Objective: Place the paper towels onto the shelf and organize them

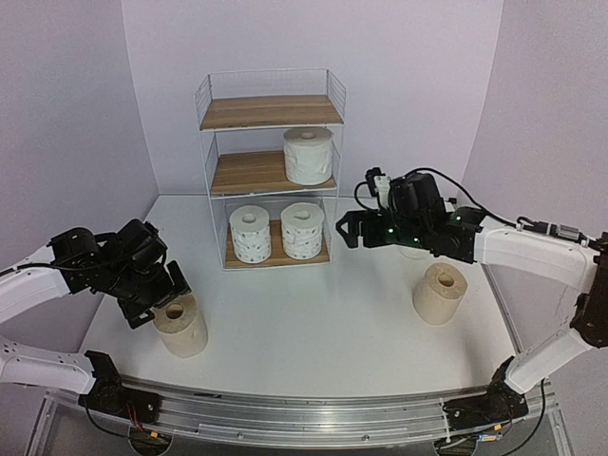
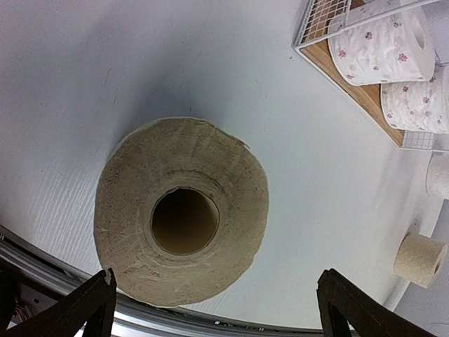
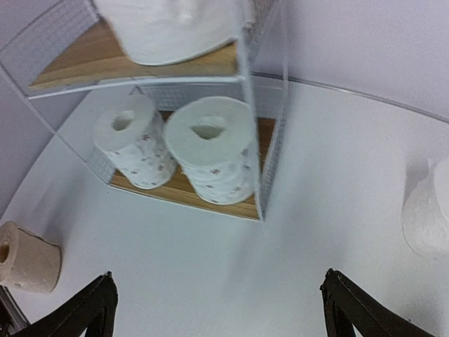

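Tan paper towel roll (image 1: 182,328) stands beneath the wide-open, empty left gripper (image 1: 159,302); the right gripper (image 1: 344,231) gapes empty near the shelf (image 1: 271,112).

At twelve o'clock, the three-tier wood-board, white-wire shelf (image 1: 271,111) has a bare top board and a free left half on its middle tier. A plain white paper roll (image 1: 309,155) fills the right half, and two dotted white paper rolls (image 1: 251,233) block the bottom tier. On the white table (image 1: 313,328), a tan paper roll (image 1: 180,325) stands at eight o'clock and a second tan paper roll (image 1: 440,293) at three, with open surface between.
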